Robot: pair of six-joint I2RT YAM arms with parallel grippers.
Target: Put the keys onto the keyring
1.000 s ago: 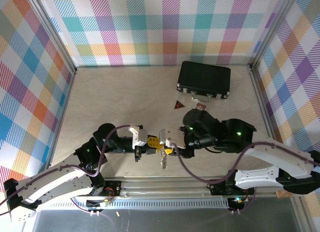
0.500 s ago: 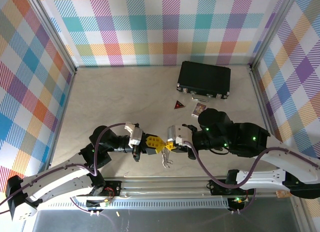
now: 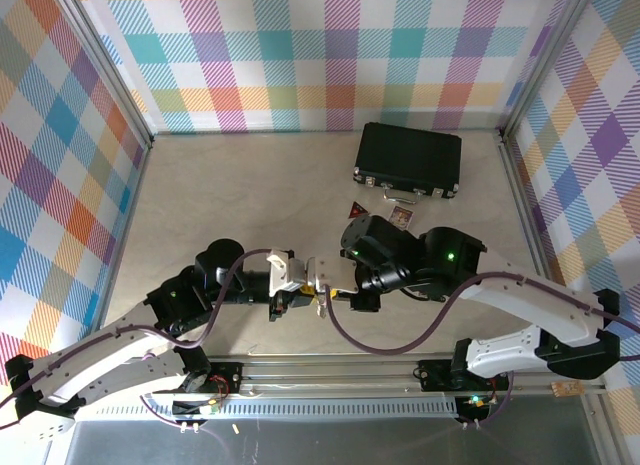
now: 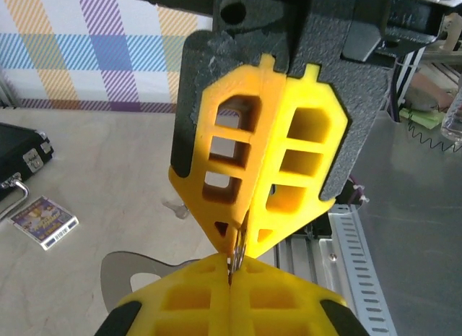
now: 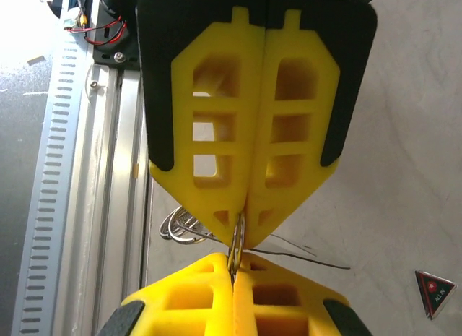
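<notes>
Arms in the top external view meet tip to tip near the front edge of the pale tabletop (image 3: 250,185). The left gripper (image 3: 303,297) and right gripper (image 3: 328,297) nearly touch, well apart from the black rectangular hard case (image 3: 408,160). What they hold is too small to tell here.

Left wrist view: both pairs of yellow plastic fingers (image 4: 317,96) are pressed together, the left gripper (image 4: 231,269) from below and the right gripper (image 4: 242,238) from above. Each nips the edge of a thin silvery wire keyring (image 4: 236,253). A flat silvery metal piece (image 4: 119,274) hangs lower left, possibly a key; I cannot tell.

Right wrist view: the same double pinch, with loops of the keyring (image 5: 186,231) bulging left of the tips. Whether any key is already on it I cannot tell.

By my reading, the ring is being steadied or pried for threading. Next, one gripper must hold its pinch while the other lets go and soon closes again
</notes>
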